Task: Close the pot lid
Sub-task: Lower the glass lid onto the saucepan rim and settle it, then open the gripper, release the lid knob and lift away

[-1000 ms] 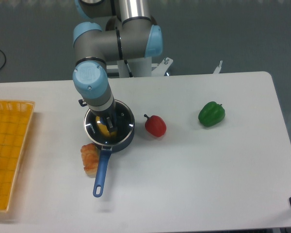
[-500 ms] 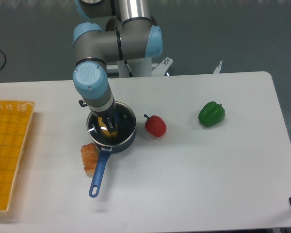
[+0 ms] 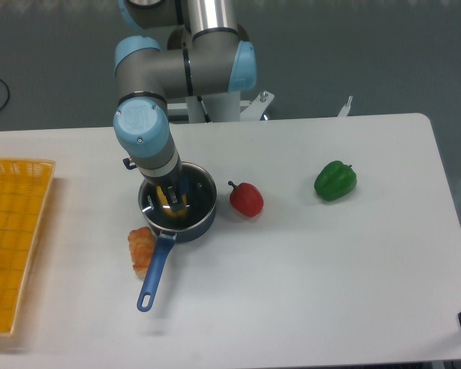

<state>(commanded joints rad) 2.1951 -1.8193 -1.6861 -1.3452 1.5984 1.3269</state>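
The pot (image 3: 200,224), black inside with a dark blue wall, sits left of the table's middle. Its long blue handle (image 3: 151,274) points toward the front left. The glass pot lid (image 3: 208,189) lies over the pot's mouth, its silver rim about level with the pot's rim. Something yellow shows through the glass. My gripper (image 3: 174,199) reaches straight down onto the lid's centre. Its fingers appear shut around the blue knob, which they mostly hide.
An orange food piece (image 3: 141,246) lies against the left of the handle. A red pepper (image 3: 247,199) stands just right of the pot, and a green pepper (image 3: 335,180) farther right. A yellow basket (image 3: 11,238) fills the left edge of the table.
The pot has slid slightly right under the gripper, and its handle has swung further toward the front left. The lid and gripper sit a little more centred over the pot.
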